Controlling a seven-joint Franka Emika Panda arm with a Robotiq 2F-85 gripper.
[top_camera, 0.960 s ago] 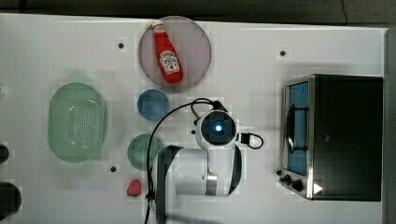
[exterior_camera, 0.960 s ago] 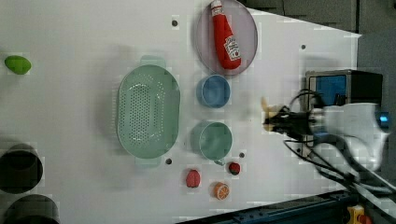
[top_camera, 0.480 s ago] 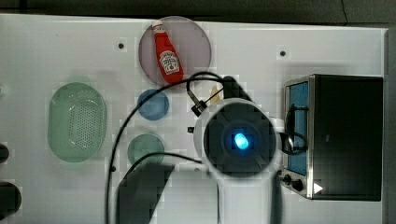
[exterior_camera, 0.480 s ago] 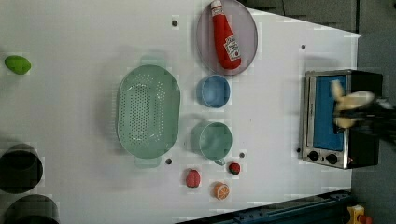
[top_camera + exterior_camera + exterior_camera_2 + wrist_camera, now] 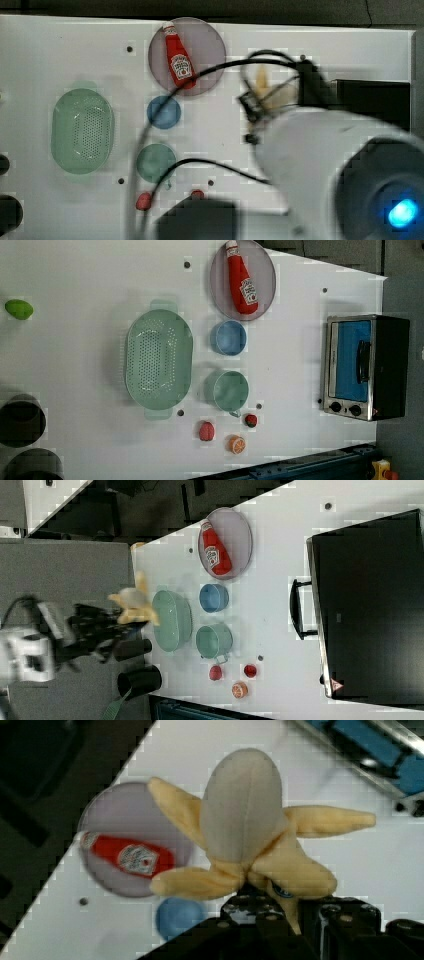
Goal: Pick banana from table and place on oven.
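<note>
Climbed toward the overhead camera since half a second earlier, swelling from a disc over mid-table to a white bulk across the top view's lower right, and left the spot before the oven door where the left view had caught it

Kept the gripper (image 5: 280,907) clamped on the stalk end of the banana (image 5: 250,830), black fingers closed round the base where the peel flaps met

Held the fruit with its pale core pointing straight away from the hand and its yellow flaps splayed to the sides, well above the table (image 5: 320,775) and touching nothing else

Looked down past the fruit on the ketchup bottle (image 5: 127,857), lying on its grey plate (image 5: 115,805), and on the blue bowl (image 5: 177,917) just beside the plate

Set the banana's tip toward the top view's upper right, with the oven (image 5: 375,102) just to the top view's right of it, partly behind the arm

Showed, farther off in the right view, the oven's black top bare and wide, lying to the right view's right of the raised fruit, beyond the green strainer (image 5: 172,620) and the bowls

Judged the carry under way: likely needed a sideways pass over that black top, then a descent before letting go
</note>
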